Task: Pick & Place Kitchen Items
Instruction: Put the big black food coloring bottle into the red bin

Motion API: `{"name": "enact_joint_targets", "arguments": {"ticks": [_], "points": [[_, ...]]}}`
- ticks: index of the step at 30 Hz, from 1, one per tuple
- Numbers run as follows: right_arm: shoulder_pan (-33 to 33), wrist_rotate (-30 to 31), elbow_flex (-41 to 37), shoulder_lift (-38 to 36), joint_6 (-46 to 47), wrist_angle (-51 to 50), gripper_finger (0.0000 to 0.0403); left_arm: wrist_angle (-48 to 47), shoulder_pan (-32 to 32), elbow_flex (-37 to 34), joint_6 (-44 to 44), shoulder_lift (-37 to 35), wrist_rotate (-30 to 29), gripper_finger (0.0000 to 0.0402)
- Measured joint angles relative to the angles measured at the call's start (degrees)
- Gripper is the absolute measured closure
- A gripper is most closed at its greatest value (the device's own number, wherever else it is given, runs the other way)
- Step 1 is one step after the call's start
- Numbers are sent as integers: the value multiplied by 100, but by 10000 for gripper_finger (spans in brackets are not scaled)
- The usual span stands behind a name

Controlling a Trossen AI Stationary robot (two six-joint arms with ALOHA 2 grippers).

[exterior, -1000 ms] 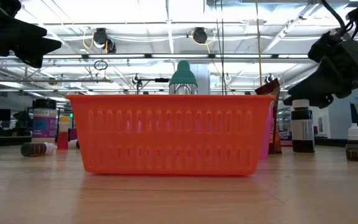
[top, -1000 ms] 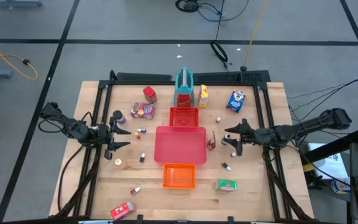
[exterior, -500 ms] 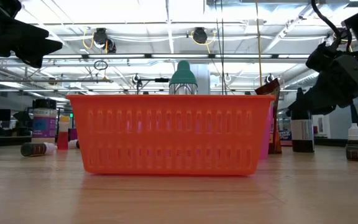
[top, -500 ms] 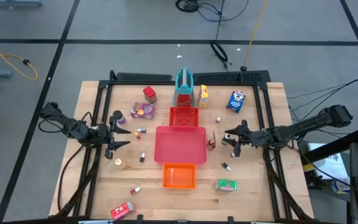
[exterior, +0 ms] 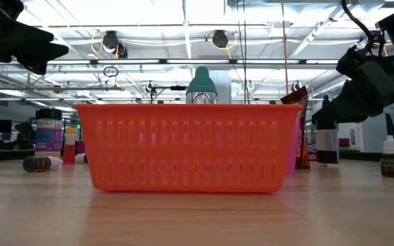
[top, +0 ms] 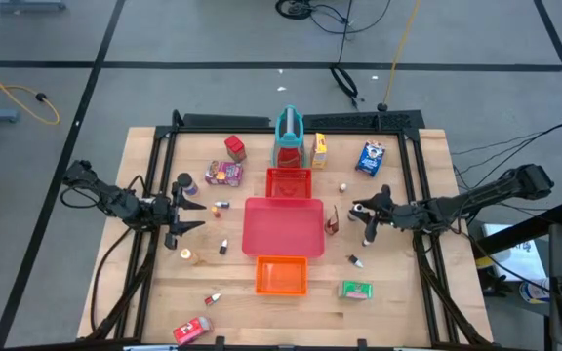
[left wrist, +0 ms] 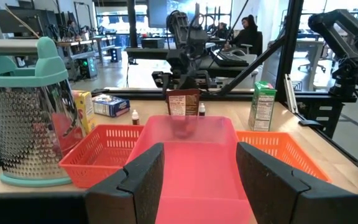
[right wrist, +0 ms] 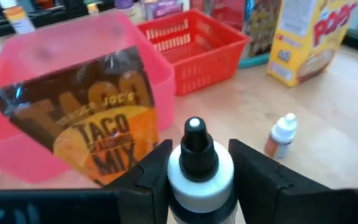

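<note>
My right gripper [top: 366,220] is at the table's right, shut on a small dark bottle [right wrist: 196,163] with a white collar and black cap. The bottle stands upright beside the brown taco mix packet [right wrist: 86,124], which leans on the pink tray [top: 283,226]. My left gripper [top: 185,216] hovers open at the table's left, pointing level toward the pink tray [left wrist: 194,158] and touching nothing. Boxes, a packet, a can and tiny bottles lie scattered on the wood. My right gripper pinches the small bottle at its white collar [right wrist: 201,179], just below the black cap, between its two fingers [right wrist: 157,169]. The fingers come from the table's right, slanting slightly down. The bottle [exterior: 327,133] stays upright; whether its base is clear of the table I cannot tell.
An orange basket [top: 281,275] sits near the front, a red basket [top: 289,181] and a teal grater stand [top: 290,136] behind the pink tray. A yellow box [top: 319,149], a blue-white box [top: 370,157], a green box [top: 356,289] and a tiny bottle [right wrist: 281,134] stand nearby.
My right gripper has tipped a little downward and its fingers have shut on the small bottle. The bottle has shifted slightly toward the table's left, still upright.
</note>
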Motion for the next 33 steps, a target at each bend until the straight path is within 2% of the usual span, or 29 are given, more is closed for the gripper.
{"name": "enact_joint_targets", "arguments": {"ticks": [5,11,16,24,28,33], "points": [[-1,22,553,-32,-175,-258,275,2,-1,-1,0,0,0,201],[-80,607,1696,-25,-324,-1739,275,9,0,-1,0,0,-11,201],[-406,572,2125,125,-540,-1748,275,22,-1,-1,2,0,-165,201],[-1210,-260,2170,1042,-980,-563,275,26,0,-1,9,1,-653,201],[-1666,-956,2170,1522,-1227,245,275,28,-1,-1,-26,2,-704,201],[-2077,-1552,2192,2155,-1305,924,275,31,0,-1,-29,2,-712,201]]}}
